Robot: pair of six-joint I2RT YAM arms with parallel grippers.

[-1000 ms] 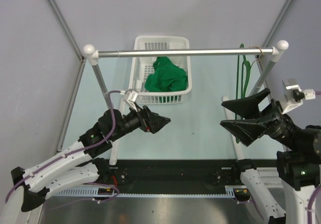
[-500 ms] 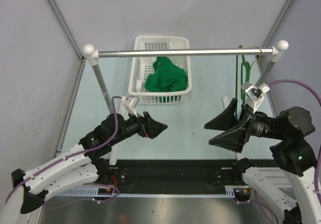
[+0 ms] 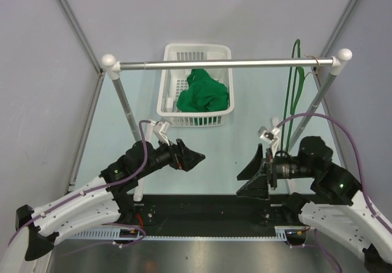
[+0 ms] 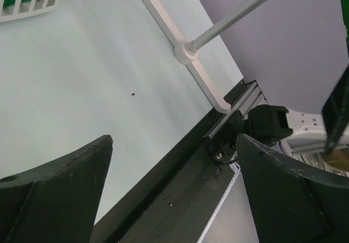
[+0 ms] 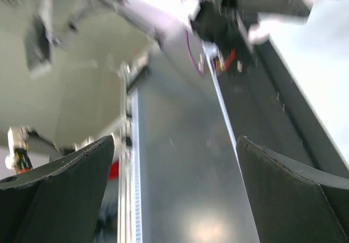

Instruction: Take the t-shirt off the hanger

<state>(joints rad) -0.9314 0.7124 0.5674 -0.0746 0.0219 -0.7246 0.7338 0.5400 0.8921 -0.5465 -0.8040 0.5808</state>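
Green soft cloth, the plain t-shirt (image 3: 202,93) sits in the white plastic basket (image 3: 164,95) at twelve o'clock, off the thin green wire hanger (image 3: 291,92) hanging bare at two o'clock; the left fingers (image 3: 192,155) and right fingers (image 3: 252,168) gape empty, so the task looks done.

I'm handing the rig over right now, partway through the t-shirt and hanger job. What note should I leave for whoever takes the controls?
Left gripper: open, empty, low in front of its base.
Right gripper: open, empty, low and pointing toward the left arm.
T-shirt: bunched up inside the white basket, off the hanger.
Hanger: bare, hooked on the silver rail near its right end.
Done: the shirt is off the hanger and in the basket.
Left: nothing obvious on the task itself. Probably just park both arms.
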